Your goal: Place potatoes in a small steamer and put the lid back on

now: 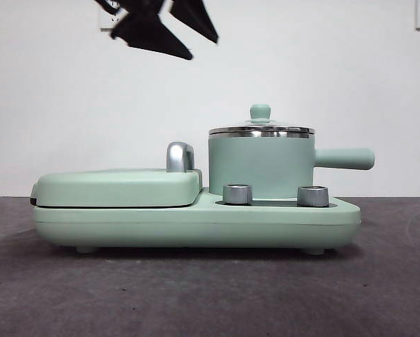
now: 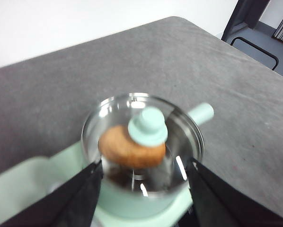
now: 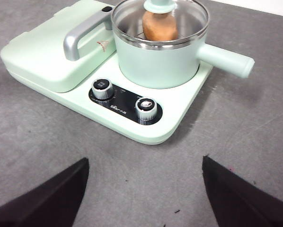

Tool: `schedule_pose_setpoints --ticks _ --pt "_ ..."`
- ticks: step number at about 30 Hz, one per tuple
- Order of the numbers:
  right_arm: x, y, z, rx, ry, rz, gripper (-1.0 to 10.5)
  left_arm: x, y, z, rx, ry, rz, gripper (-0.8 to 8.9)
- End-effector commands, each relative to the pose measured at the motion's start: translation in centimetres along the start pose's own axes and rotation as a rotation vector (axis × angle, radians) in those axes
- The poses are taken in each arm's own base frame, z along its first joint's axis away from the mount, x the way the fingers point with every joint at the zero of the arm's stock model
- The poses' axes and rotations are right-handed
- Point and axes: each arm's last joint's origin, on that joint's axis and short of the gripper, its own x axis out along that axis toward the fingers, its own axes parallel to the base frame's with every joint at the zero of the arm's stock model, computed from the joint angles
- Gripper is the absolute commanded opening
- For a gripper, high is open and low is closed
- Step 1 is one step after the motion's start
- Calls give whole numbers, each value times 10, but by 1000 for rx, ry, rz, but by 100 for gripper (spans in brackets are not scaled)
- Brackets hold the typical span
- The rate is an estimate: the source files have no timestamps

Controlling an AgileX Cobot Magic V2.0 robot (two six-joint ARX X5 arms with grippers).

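Observation:
The mint-green small steamer [image 1: 259, 165] stands on the right part of a mint-green cooker base [image 1: 196, 226], its side handle [image 1: 343, 159] pointing right. The glass lid [image 1: 260, 130] with its mint-green knob [image 2: 147, 126] sits on the steamer's rim. The golden-brown potato [image 2: 119, 150] lies inside under the lid, also showing in the right wrist view [image 3: 159, 27]. My left gripper [image 2: 145, 165] is open and empty above the steamer; it shows high at the top left of the front view [image 1: 203, 48]. My right gripper [image 3: 145, 160] is open and empty over the table in front of the cooker.
The flat griddle cover [image 1: 119, 186] with a steel handle [image 1: 178, 156] lies shut left of the steamer. Two steel dials [image 1: 237, 194] [image 1: 312, 196] sit on the base's front. The grey table [image 3: 236, 137] ends beyond the steamer, with a dark frame [image 2: 255, 47] past it.

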Motion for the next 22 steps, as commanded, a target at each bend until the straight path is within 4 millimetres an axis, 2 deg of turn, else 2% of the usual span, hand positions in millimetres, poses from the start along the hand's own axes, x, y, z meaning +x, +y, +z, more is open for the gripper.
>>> schedule_pose_setpoints --ticks 1,11,22 --pt "-1 1 2 14 -9 14 379 -19 -1 -9 -36 -12 9 280" --pt "-1 1 1 15 -5 35 379 -90 -6 -76 -138 -12 73 281" --pt "-1 2 1 15 -1 61 379 -148 -16 -125 -267 -25 205 280"
